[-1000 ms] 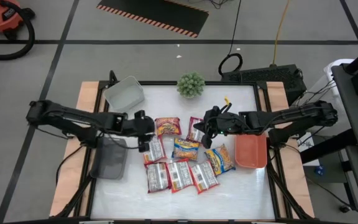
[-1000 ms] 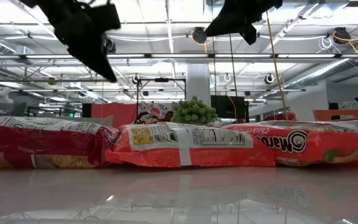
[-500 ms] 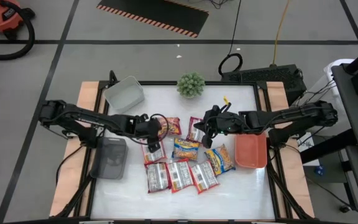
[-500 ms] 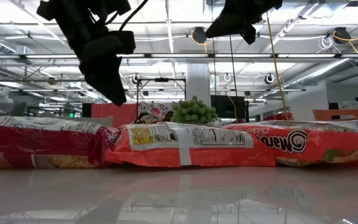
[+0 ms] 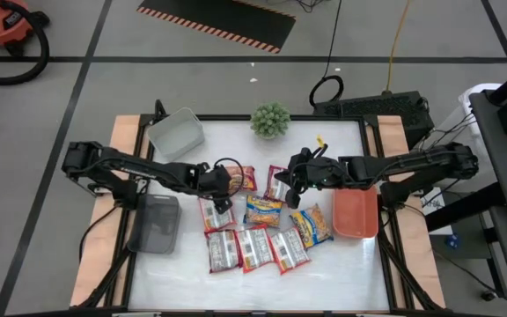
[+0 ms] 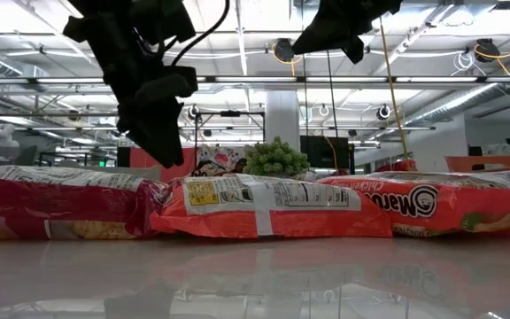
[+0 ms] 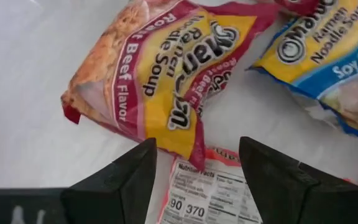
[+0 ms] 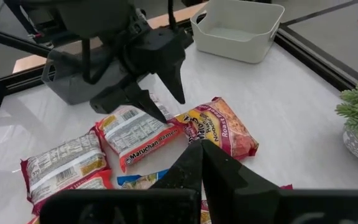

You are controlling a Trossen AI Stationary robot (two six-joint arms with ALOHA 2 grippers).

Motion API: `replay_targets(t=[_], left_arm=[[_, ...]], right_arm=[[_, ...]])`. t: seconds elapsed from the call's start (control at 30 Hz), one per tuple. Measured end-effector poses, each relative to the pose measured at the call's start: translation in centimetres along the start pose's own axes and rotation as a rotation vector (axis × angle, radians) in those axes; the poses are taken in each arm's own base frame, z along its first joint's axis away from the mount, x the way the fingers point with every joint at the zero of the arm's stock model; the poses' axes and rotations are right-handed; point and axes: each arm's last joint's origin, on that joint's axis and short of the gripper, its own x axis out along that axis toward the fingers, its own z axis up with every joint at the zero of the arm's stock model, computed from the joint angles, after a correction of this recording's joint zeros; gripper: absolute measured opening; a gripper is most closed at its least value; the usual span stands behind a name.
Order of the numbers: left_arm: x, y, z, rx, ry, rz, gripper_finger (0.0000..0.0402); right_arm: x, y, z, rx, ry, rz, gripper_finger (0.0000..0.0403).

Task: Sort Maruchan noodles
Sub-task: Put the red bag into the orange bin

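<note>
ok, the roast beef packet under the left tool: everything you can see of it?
The roast beef packet is a shiny plastic pouch, yellow and dark red, printed "Roast Beef Flavor" and "Ramen Noodle Soup", label side up. It lies flat and slightly crumpled on the white table, one edge overlapping a red packet with its nutrition label up. The left tool hovers open just above that edge, not gripping it.
</note>
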Motion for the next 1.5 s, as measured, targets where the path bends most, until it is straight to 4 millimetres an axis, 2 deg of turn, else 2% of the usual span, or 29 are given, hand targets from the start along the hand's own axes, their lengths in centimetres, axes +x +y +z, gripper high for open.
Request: replay_targets(t=[0.27, 1.17, 1.3, 1.4, 1.5], left_arm=[[0.3, 1.0, 0.2, -0.023, 0.022, 0.061, 0.0234], [0.5, 1.1, 0.2, -0.060, 0.041, 0.025, 0.0234], [1.3, 0.9, 0.0, -0.054, 0.065, 0.028, 0.0234], [3.0, 0.9, -0.5, -0.037, 0.115, 0.057, 0.0234], [4.4, 0.9, -0.3, -0.023, 0.109, 0.055, 0.0234]], right_arm=[[0.1, -0.4, 0.1, 0.006, -0.003, -0.016, 0.0000], [0.2, -0.9, 0.3, 0.017, -0.006, -0.031, 0.0000], [0.2, -0.9, 0.3, 0.017, -0.005, -0.031, 0.0000], [0.2, -0.9, 0.3, 0.017, -0.005, -0.031, 0.0000], [0.2, -0.9, 0.3, 0.017, -0.005, -0.031, 0.0000]])
